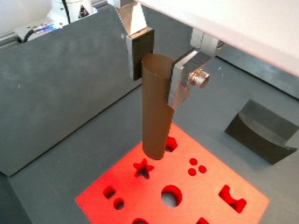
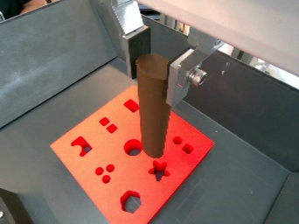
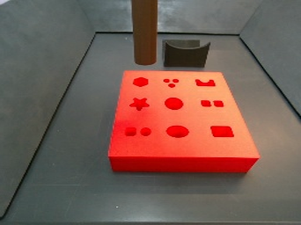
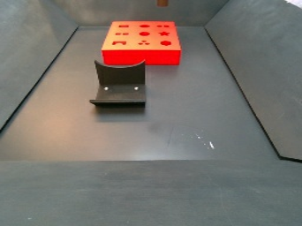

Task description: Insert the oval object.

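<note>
The gripper [image 1: 158, 63] pinches the oval object [image 1: 156, 109] near its top end, w/ one silver finger [image 2: 184, 79] flat on each side, so the long brown peg hangs straight down below the gripper. It looks like wood: prob. stiff, light, not easy to break, but smooth, so it could slip or tip if the squeeze is weak. Holding it high up on the flat-ish sides seems a good spot, bc the bottom end stays free to go in a hole. The arm points down from above, & the peg stands upright in a side view [image 3: 143, 31]. Right under the gripper is the red block [image 3: 177, 123] w/ many cut-out shapes; the peg's low end hovers over it, not in a hole yet. The oval hole [image 3: 178, 132] sits well apart from the peg tip. A dark grey block [image 3: 186, 51] w/ a curved notch sits off to the side of the gripper, just behind the red block.
</note>
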